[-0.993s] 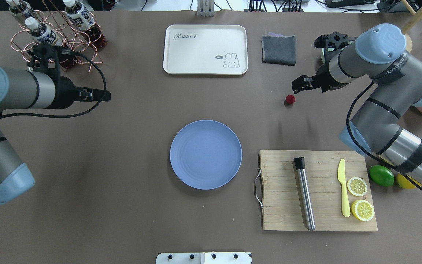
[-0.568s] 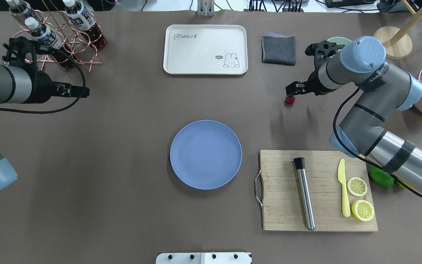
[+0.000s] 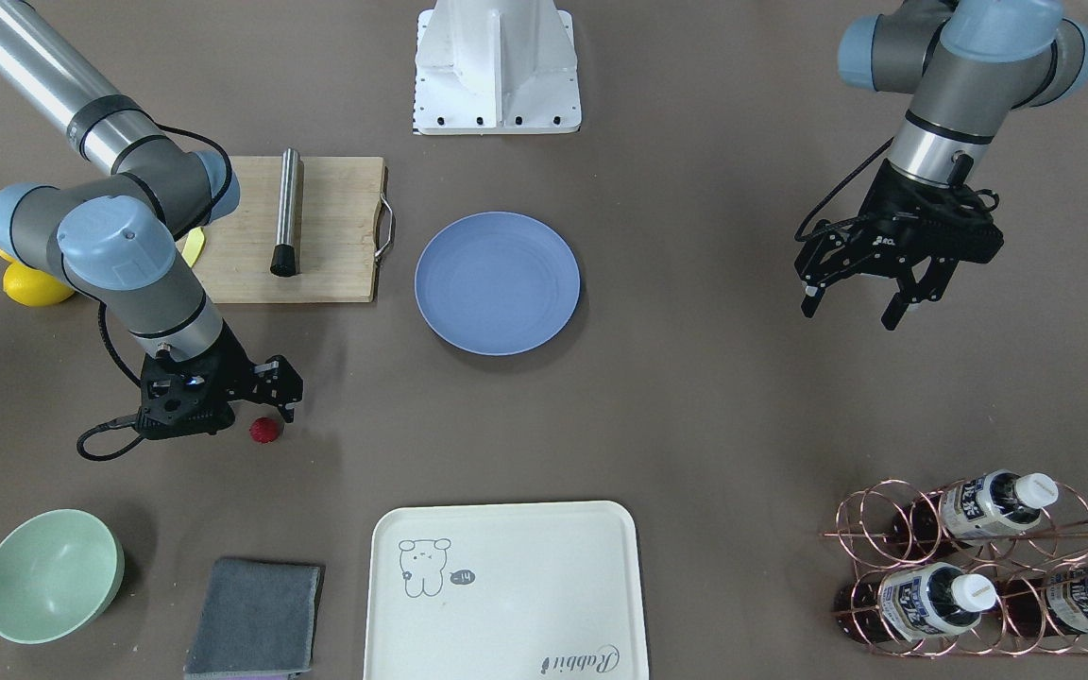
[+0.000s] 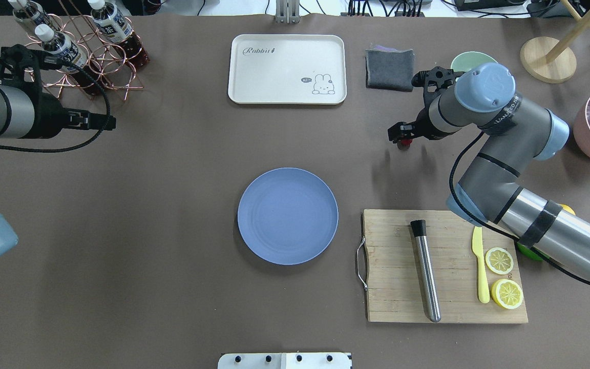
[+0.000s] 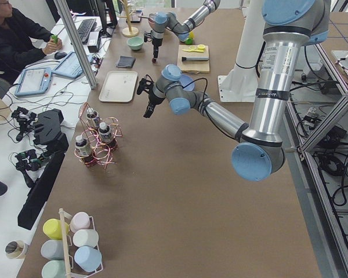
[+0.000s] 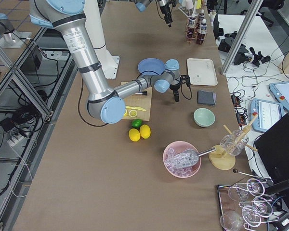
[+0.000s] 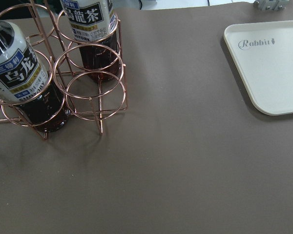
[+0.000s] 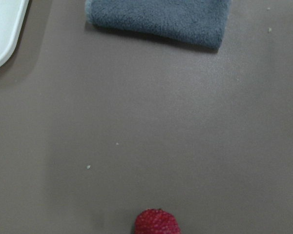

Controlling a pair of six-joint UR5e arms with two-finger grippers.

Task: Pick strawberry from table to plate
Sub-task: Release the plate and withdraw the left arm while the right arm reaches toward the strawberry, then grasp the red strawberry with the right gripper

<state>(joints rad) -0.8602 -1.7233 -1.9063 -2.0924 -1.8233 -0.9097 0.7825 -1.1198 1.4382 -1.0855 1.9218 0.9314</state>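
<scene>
Beside the strawberry (image 3: 263,430), which lies on the table (image 3: 695,397) well apart from the plate (image 3: 497,282), the right gripper (image 3: 265,406) hangs low, jaws apparently parted. Centre the 2 jaws around it, sink to the surface, and close gently to avoid squashing.

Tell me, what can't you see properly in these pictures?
- Strawberry: right wrist view, cut off by the bottom edge.
- Right gripper: front-facing view, its own body hides whether the jaws are open or shut.
- Lime: overhead view, mostly hidden under the right arm.
</scene>
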